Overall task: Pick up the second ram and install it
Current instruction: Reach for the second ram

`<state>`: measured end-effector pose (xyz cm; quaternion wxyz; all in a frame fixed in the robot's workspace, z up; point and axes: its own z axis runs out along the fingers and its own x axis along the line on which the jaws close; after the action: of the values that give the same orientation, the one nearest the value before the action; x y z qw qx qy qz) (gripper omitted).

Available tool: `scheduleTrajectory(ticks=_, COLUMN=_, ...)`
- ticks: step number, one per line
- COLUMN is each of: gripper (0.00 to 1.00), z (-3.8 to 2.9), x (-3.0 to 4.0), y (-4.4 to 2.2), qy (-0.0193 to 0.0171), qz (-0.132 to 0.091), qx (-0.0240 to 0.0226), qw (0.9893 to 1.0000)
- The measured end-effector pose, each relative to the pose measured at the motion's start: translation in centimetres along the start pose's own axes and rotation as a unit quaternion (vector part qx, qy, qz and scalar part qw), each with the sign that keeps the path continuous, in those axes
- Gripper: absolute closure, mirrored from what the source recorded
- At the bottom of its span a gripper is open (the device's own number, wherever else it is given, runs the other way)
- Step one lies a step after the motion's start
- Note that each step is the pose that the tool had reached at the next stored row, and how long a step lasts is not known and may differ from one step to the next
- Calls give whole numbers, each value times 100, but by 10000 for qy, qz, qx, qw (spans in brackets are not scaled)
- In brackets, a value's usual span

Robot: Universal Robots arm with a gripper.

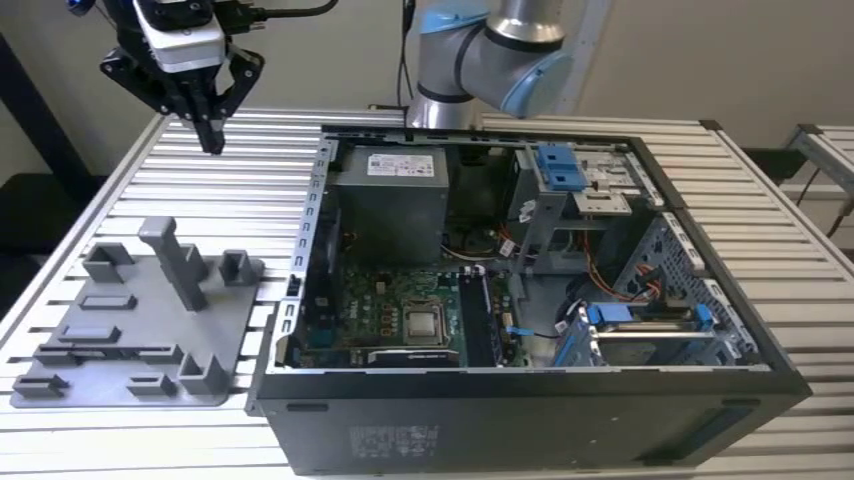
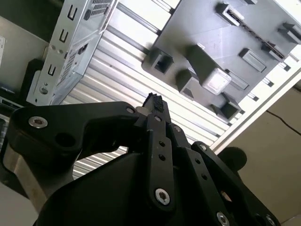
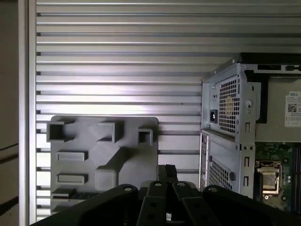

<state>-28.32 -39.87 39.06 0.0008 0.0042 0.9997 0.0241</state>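
My gripper (image 1: 210, 140) hangs over the slatted table near its far corner at the exterior view's left, fingers pointing down, shut and holding nothing. In both wrist views the black fingertips (image 2: 155, 100) (image 3: 167, 170) are pressed together. Below and nearer the front lies the gray holder plate (image 1: 234, 330) with its blocks. In its long slot at the front sits a thin dark strip (image 1: 114, 352) (image 3: 70, 194), which looks like the second ram standing on edge. The gripper is well apart from it. The open computer case (image 1: 310, 215) shows its motherboard (image 1: 387, 300) with the memory slots (image 1: 474, 310).
The case fills the exterior view's middle and right, with a power supply (image 1: 387, 200) and blue drive latches (image 1: 561, 170) inside. The arm's base (image 1: 447, 100) stands behind the case. A tall gray post (image 1: 174, 262) rises from the holder plate. Bare slats lie between gripper and plate.
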Motion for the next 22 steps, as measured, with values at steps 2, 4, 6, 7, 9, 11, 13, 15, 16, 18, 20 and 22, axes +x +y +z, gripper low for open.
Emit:
scheduleTrajectory(ticks=2, gripper=89, z=0, x=3, y=0, qy=0, qz=0, qx=0, qw=10000)
scheduleTrajectory(ticks=4, gripper=89, z=0, x=6, y=0, qy=0, qz=0, qx=0, qw=10000)
scheduleTrajectory(ticks=6, gripper=89, z=0, x=9, y=0, qy=0, qz=0, qx=0, qw=10000)
scheduleTrajectory(ticks=7, gripper=89, z=0, x=11, y=0, qy=0, qz=0, qx=0, qw=10000)
scheduleTrajectory(ticks=9, gripper=89, z=0, x=12, y=0, qy=0, qz=0, qx=0, qw=10000)
scheduleTrajectory(ticks=11, gripper=89, z=0, x=23, y=0, qy=-1, qz=1, qx=0, qw=10000)
scheduleTrajectory(ticks=13, gripper=89, z=0, x=56, y=0, qy=-2, qz=0, qx=0, qw=10000)
scheduleTrajectory(ticks=15, gripper=89, z=0, x=114, y=0, qy=-1, qz=0, qx=0, qw=10000)
scheduleTrajectory(ticks=16, gripper=89, z=0, x=140, y=0, qy=-1, qz=0, qx=0, qw=10000)
scheduleTrajectory(ticks=18, gripper=89, z=0, x=194, y=0, qy=-2, qz=0, qx=0, qw=10000)
scheduleTrajectory(ticks=20, gripper=89, z=-1, x=246, y=0, qy=-1, qz=0, qx=0, qw=10000)
scheduleTrajectory(ticks=22, gripper=89, z=-1, x=300, y=0, qy=-1, qz=0, qx=0, qw=10000)
